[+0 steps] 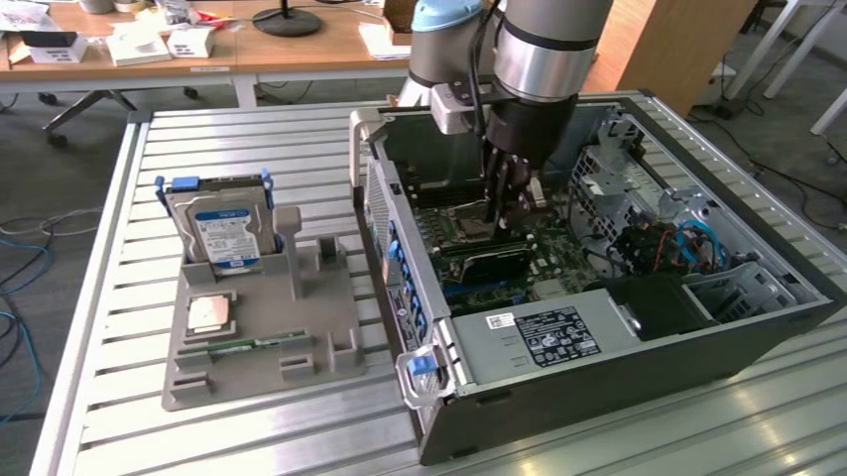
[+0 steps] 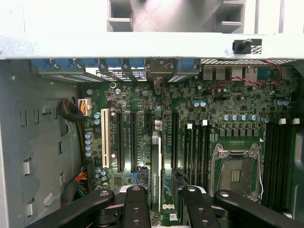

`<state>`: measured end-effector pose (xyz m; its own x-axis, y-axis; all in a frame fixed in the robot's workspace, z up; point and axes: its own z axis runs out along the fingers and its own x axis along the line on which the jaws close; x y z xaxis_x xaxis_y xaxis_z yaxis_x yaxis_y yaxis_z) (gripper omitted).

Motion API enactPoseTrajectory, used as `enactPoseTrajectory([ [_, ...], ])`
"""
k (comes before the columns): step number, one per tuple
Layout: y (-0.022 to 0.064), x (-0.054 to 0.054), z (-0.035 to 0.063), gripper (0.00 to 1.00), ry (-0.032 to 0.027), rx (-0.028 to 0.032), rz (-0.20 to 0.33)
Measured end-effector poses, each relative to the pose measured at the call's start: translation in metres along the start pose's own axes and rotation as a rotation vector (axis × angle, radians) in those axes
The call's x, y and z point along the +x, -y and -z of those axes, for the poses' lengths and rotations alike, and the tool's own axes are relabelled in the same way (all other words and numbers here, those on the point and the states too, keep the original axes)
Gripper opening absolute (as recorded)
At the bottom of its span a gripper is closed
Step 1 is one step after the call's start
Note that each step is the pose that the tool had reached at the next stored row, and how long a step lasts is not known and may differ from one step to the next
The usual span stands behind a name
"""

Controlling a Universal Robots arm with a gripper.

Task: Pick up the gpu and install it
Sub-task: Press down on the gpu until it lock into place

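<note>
The gpu [image 2: 156, 166] is a thin dark card standing on edge over the motherboard's expansion slots, inside the open computer case [image 1: 688, 347]. In the exterior view the gpu [image 1: 487, 260] shows as a dark rectangle just under the arm's tool. My gripper [image 1: 501, 226] reaches straight down into the case. In the wrist view my gripper [image 2: 160, 190] straddles the card's upper edge, with one black finger [image 2: 137, 206] on each side, not yet shut on it.
A grey holder tray [image 1: 331, 327] lies at the exterior view's left. On it are a silver hard drive with a blue label [image 1: 228, 230], a small chip [image 1: 208, 313] and a green RAM stick [image 1: 245, 346]. The CPU socket [image 2: 237, 173] lies beside the card. Cables and drive cages crowd the case's far side.
</note>
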<state>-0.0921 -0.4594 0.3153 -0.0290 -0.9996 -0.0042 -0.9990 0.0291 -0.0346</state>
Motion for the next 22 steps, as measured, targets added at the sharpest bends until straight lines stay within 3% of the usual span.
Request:
enactPoseTrajectory([
  [9,0.0,0.0,0.0,0.33,0.0,0.0,0.0],
  [14,0.0,0.0,0.0,0.14,0.0,0.0,0.0],
  [22,0.0,-0.0025,-0.0003,0.11,-0.0003,0.0,0.0],
])
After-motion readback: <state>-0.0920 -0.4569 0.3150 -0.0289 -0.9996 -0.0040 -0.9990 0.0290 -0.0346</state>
